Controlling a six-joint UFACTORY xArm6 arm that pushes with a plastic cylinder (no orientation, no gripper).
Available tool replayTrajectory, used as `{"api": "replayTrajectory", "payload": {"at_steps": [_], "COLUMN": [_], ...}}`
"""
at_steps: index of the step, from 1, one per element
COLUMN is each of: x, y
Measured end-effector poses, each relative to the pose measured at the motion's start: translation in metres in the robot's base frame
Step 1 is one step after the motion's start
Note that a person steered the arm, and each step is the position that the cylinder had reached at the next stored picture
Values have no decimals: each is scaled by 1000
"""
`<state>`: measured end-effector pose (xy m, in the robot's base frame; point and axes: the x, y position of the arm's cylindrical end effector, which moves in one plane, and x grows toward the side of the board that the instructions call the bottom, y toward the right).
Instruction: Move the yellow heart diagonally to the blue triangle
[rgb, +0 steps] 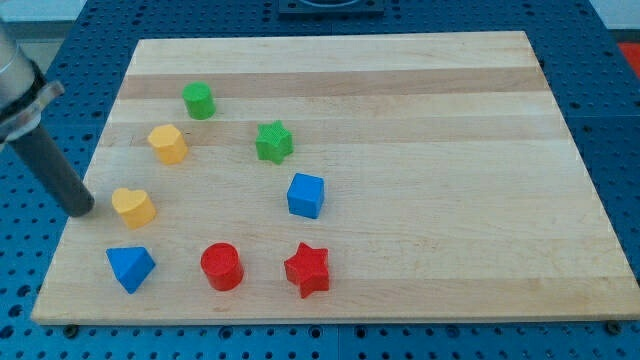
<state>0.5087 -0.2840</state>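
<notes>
The yellow heart (133, 206) lies on the wooden board near its left edge. The blue triangle (130, 267) lies below it, near the board's lower left corner, a small gap apart. My tip (83, 210) rests at the board's left edge, just left of the yellow heart and close to it; whether it touches the heart I cannot tell. The rod slants up to the view's upper left.
A yellow block (168, 143) and a green block (199, 100) sit above the heart. A green star (273, 141), a blue cube (306, 195), a red cylinder (221, 266) and a red star (307, 269) lie toward the middle. The board's left edge (72, 230) runs by the tip.
</notes>
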Motion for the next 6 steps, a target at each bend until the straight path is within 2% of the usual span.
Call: {"api": "replayTrajectory", "payload": {"at_steps": [2, 3, 4, 6], "x": [1, 0, -15, -44], "y": [62, 52, 5, -21]}}
